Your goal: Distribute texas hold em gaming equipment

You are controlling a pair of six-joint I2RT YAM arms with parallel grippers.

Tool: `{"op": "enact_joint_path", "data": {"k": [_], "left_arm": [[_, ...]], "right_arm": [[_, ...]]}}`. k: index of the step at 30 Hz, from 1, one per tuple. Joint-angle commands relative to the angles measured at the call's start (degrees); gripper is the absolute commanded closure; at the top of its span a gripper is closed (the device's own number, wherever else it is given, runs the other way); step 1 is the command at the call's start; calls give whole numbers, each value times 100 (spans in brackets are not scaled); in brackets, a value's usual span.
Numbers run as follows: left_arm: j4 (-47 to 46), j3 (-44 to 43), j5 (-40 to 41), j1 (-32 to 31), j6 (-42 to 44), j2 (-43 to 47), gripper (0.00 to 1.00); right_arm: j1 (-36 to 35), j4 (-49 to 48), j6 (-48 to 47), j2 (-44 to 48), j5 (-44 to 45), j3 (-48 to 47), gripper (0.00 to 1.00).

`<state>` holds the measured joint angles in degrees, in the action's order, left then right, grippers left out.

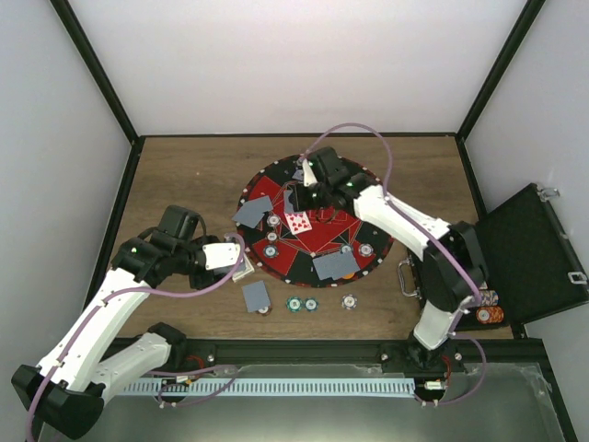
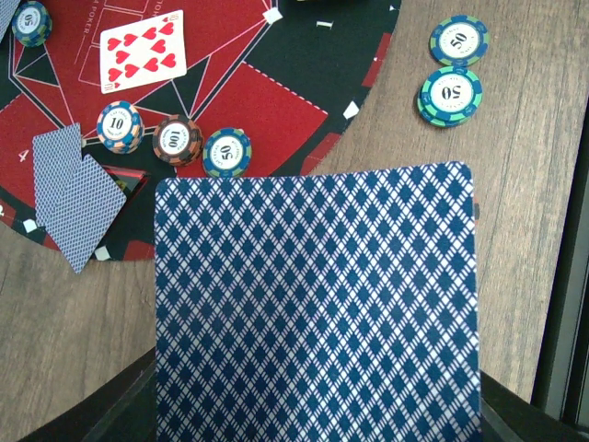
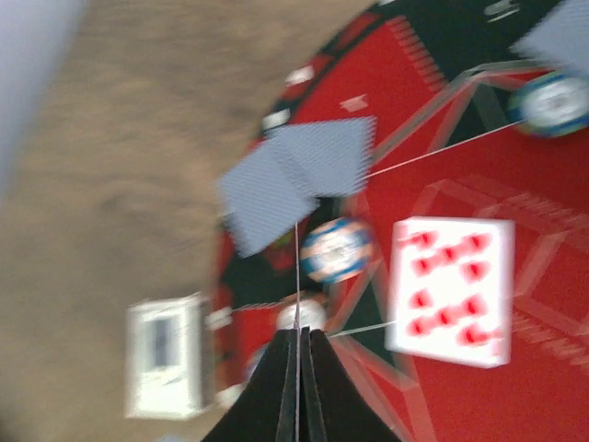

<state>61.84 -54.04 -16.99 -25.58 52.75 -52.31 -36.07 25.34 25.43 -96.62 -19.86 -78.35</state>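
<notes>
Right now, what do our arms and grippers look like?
The left arm and right arm match: white tubular links, black joint housings, black bases. A loose lilac cable runs along each. Small green lights glow on the joints. The right gripper has black, tapered fingers.

Bright, even overhead light with barely any shadows, top and left wrist views look crisp, but the right wrist view is totally motion-smeared, face-up card [image 3: 451, 290] pips included.
</notes>
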Motion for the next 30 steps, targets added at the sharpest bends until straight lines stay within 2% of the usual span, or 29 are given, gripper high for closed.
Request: {"op": "enact_joint_path", "data": {"k": [1, 4, 7, 10, 13, 18, 21, 27, 29, 30], "left_arm": [[-74, -138, -50, 10, 51, 90, 95], [-76, -134, -41, 10, 51, 90, 95], [-83, -142, -47, 12, 26, 66, 95], [-89, -141, -48, 10, 7, 46, 95], [-98, -137, -62, 10, -12, 46, 95], [-96, -111, -12, 10, -16, 83, 95], [-85, -84, 18, 10, 22, 122, 95], [-115, -72, -44, 10, 26, 96, 95], [-118, -103, -81, 11, 4, 75, 95], [-116, -116, -92, 11, -5, 67, 95]], "right_arm": [[11, 802, -1245, -701, 3058, -657, 99], [-221, -64, -2205, -948, 4950, -508, 99], [-596, -2016, -4143, -1051, 6115, 265, 99], [-733, -3413, -5654, -1298, 6328, 727, 99], [-734, -3799, -6233, -1688, 6320, 745, 99], [-734, -3745, -6297, -1968, 6141, 821, 99], [-734, -3559, -6070, -1916, 6034, 994, 94], [-734, -2649, -5386, -1656, 5485, 1190, 75], [-732, -2252, -5149, -1572, 5160, 1161, 65], [-734, -2082, -5044, -1551, 5120, 1129, 56]]}}
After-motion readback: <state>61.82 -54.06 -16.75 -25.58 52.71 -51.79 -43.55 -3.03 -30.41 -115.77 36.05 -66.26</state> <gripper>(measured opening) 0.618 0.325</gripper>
